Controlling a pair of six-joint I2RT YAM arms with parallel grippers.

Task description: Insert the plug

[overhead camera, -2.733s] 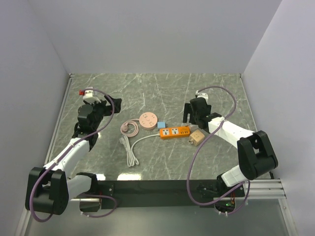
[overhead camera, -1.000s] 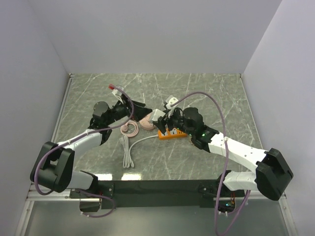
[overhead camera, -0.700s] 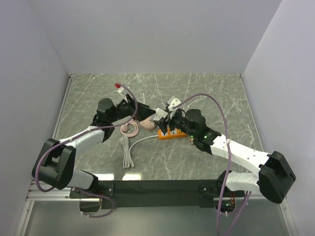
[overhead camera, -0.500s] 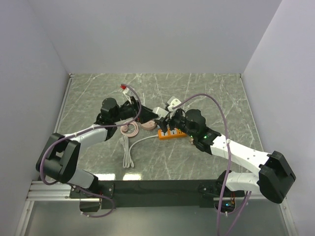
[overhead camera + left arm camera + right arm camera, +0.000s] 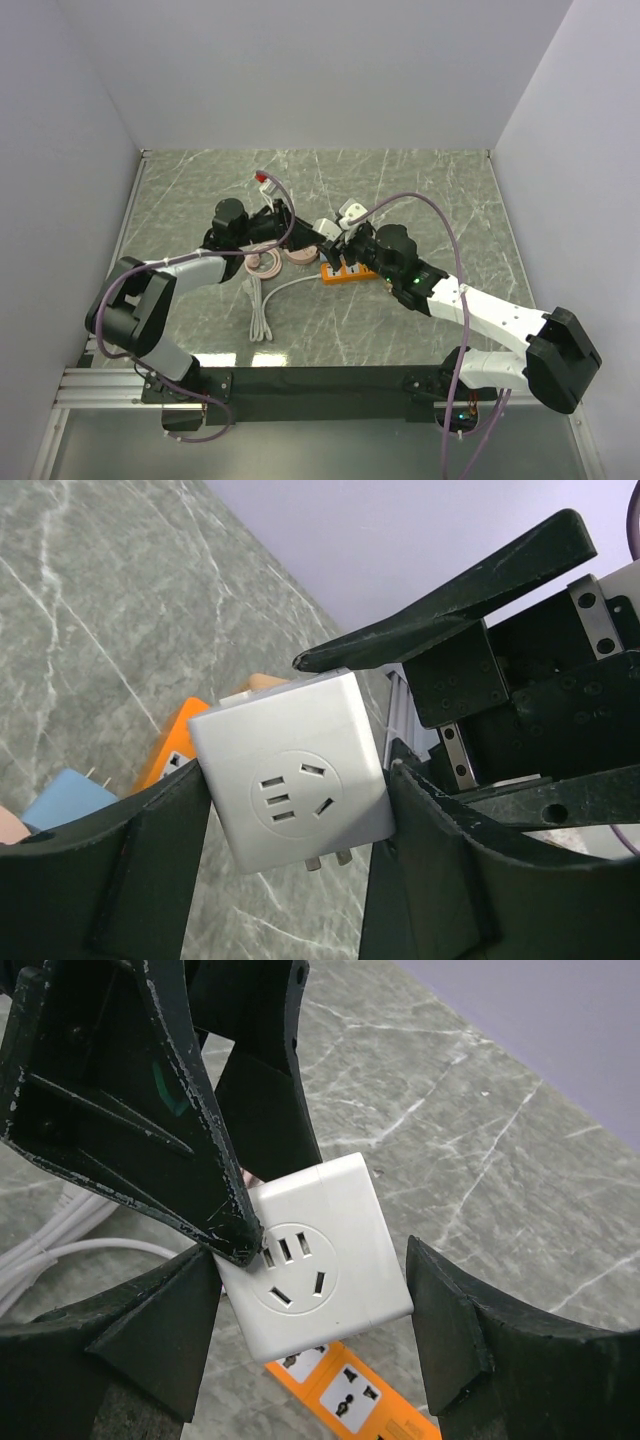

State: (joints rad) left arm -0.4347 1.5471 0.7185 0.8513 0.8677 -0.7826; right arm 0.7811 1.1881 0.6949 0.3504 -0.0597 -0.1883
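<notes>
While above the orange strip (image 5: pixel 340 1400), white adapter cube (image 5: pixel 320 1250) tight between left fingers (image 5: pixel 150 870) and right fingers (image 5: pixel 450 1330).

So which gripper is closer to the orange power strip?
Right. The right gripper holds the white adapter over the orange power strip; the left gripper sits to its left, farther off.

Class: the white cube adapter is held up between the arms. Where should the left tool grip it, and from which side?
Grip the white cube adapter across its two flat, parallel side faces, coming head-on toward the socket face. That probably leaves the prongs underneath free to enter the orange power strip.
</notes>
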